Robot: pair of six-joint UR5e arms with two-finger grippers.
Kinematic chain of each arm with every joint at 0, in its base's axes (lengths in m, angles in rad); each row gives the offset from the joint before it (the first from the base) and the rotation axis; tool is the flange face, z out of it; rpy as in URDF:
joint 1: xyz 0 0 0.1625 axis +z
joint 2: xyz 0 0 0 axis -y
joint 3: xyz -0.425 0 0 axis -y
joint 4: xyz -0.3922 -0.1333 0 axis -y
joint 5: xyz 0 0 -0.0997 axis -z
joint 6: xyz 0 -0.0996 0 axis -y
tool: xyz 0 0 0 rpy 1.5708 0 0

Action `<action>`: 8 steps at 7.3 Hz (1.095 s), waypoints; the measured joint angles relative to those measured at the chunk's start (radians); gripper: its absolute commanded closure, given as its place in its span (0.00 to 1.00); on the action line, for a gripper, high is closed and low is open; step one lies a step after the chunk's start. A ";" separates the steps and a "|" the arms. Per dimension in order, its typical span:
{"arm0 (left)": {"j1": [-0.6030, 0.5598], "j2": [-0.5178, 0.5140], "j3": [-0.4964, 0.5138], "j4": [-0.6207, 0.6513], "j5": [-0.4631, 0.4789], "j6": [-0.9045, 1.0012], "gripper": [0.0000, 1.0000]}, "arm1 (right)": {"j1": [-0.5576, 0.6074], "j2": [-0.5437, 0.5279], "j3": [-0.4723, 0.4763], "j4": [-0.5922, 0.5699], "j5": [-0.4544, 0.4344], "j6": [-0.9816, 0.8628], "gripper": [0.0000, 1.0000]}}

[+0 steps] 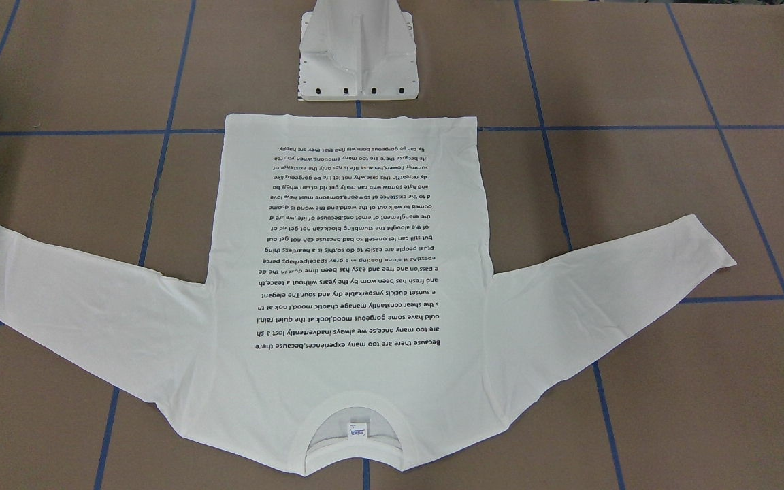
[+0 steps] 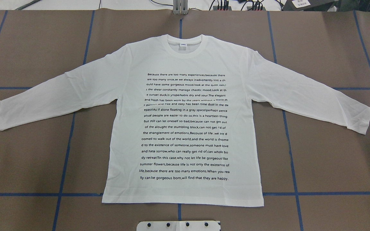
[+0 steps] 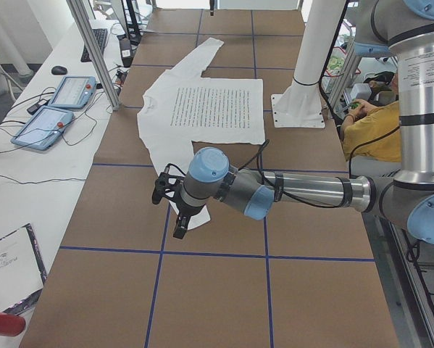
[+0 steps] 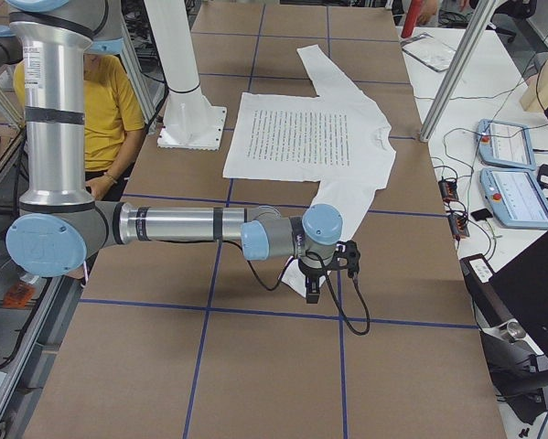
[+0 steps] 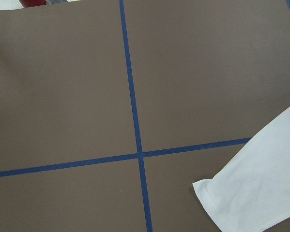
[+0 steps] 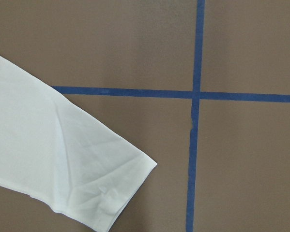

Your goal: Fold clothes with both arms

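The white long-sleeved T-shirt (image 2: 185,128) lies flat on the brown table with its printed text facing up and both sleeves spread out. Its collar (image 1: 354,425) points away from the robot base. My left gripper (image 3: 179,230) hangs over the end of the near sleeve in the exterior left view. The left wrist view shows that cuff (image 5: 261,193) below it. My right gripper (image 4: 312,294) hovers over the other sleeve end, whose cuff (image 6: 53,154) appears in the right wrist view. Both grippers show only in the side views, and both are open.
The white pedestal base (image 1: 358,54) stands just behind the shirt's hem. Blue tape lines (image 2: 287,128) grid the table. A person in a yellow shirt (image 4: 109,101) sits behind the robot. Control tablets (image 3: 57,109) lie on the side bench, and aluminium posts (image 4: 456,73) stand at the table's edge.
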 measured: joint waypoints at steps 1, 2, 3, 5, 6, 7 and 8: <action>0.000 -0.001 -0.003 -0.001 -0.001 0.001 0.00 | -0.005 0.000 -0.003 0.000 0.001 0.021 0.01; 0.000 -0.001 -0.004 -0.001 -0.001 0.003 0.00 | -0.010 0.000 -0.007 0.000 0.008 0.070 0.02; 0.000 -0.001 -0.005 -0.001 -0.001 0.004 0.00 | -0.014 0.002 -0.010 0.000 0.021 0.125 0.02; 0.000 -0.001 -0.007 -0.019 -0.001 0.004 0.00 | -0.020 0.008 -0.019 0.001 0.031 0.169 0.02; 0.000 0.000 -0.006 -0.038 -0.004 0.004 0.00 | -0.023 0.014 -0.026 0.008 0.032 0.177 0.02; 0.000 0.000 -0.004 -0.050 -0.009 0.004 0.00 | -0.032 0.022 -0.048 0.050 0.031 0.199 0.05; 0.000 0.000 -0.002 -0.055 -0.013 0.002 0.00 | -0.053 0.033 -0.101 0.159 0.029 0.279 0.05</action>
